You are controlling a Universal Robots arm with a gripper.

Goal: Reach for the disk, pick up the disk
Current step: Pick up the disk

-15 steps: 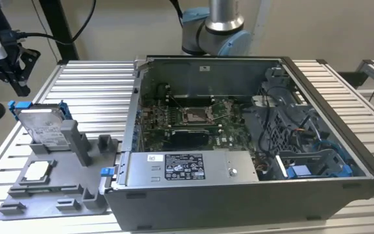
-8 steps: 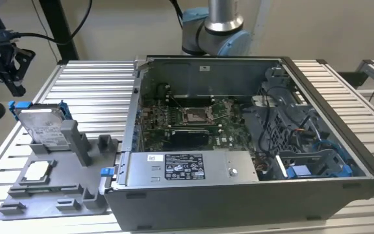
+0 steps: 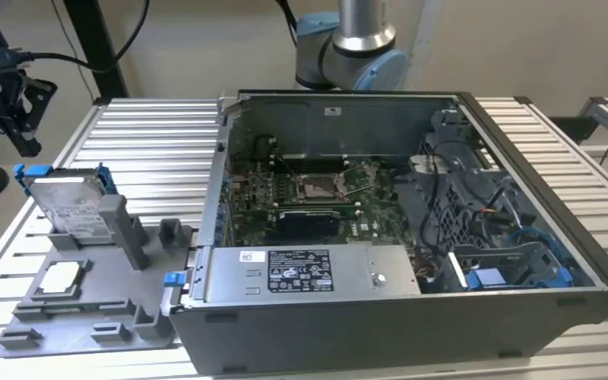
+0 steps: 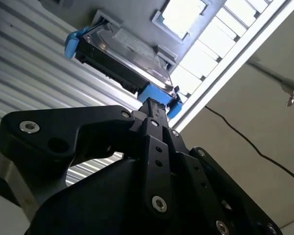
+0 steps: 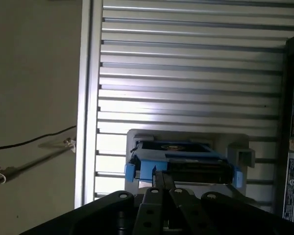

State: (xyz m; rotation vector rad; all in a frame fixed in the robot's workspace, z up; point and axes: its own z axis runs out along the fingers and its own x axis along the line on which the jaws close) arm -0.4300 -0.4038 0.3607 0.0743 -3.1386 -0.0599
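The disk (image 3: 69, 207) is a silver hard drive with a white label and blue side rails. It stands tilted on edge in a grey holder (image 3: 124, 229) at the exterior view's left. My black gripper (image 3: 26, 141) hangs above and further left of it, apart from it, with its fingers together and nothing between them. In both wrist views the closed fingertips (image 4: 151, 104) (image 5: 161, 176) point toward the disk (image 4: 127, 49) (image 5: 179, 159), whose blue rail end faces them across a gap.
An open computer case (image 3: 389, 324) fills the middle and right of the slatted metal table (image 3: 156, 134). The grey fixture (image 3: 104, 317) also carries a small square silver chip (image 3: 61, 277). The arm's base (image 3: 351, 47) stands behind the case. A cable (image 4: 245, 142) lies on the floor.
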